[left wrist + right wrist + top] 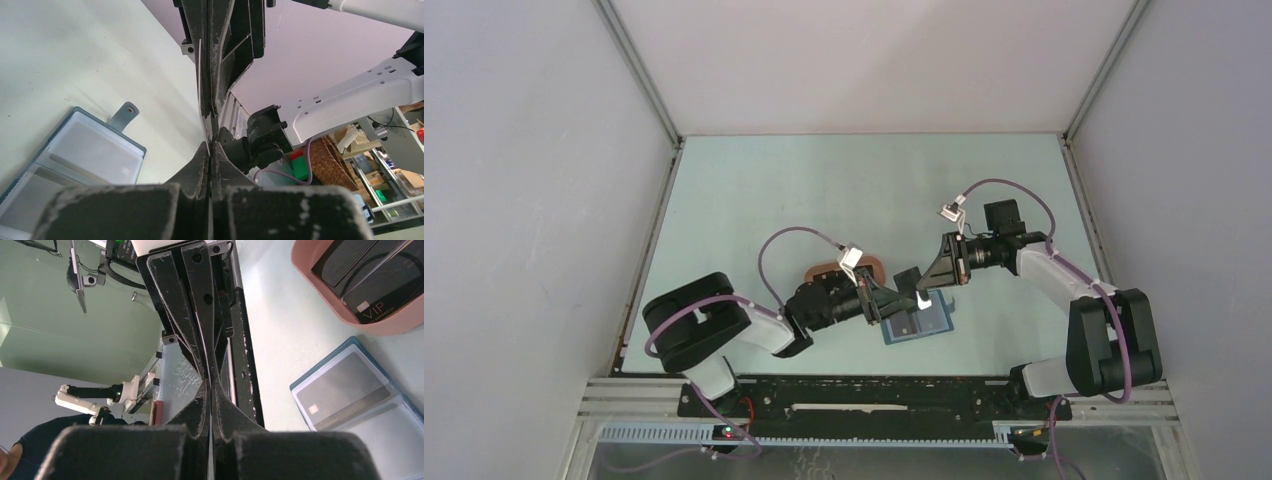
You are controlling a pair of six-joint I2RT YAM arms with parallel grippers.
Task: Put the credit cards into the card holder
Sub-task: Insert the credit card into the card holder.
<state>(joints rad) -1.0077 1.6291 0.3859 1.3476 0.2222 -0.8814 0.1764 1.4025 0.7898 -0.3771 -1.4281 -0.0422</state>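
**One card pinched between both grippers above the open holder**

A credit card point(208, 144) shows edge-on as a thin pale line, off the table and over the far left edge of the card holder point(929, 322). The holder lies open and flat near the middle of the table point(824, 190), towards the near side. One dark card point(345, 385) sits in a clear pocket of it.

The left gripper point(210, 150) is clamped tight on the raised card from the left. The right gripper point(210, 387) is clenched on the same card from the right, so the two sets of fingertips meet almost nose to nose.

Just beyond and left of the holder stands a pink tray point(345, 315). It contains more black cards point(380, 285), one marked VIP.
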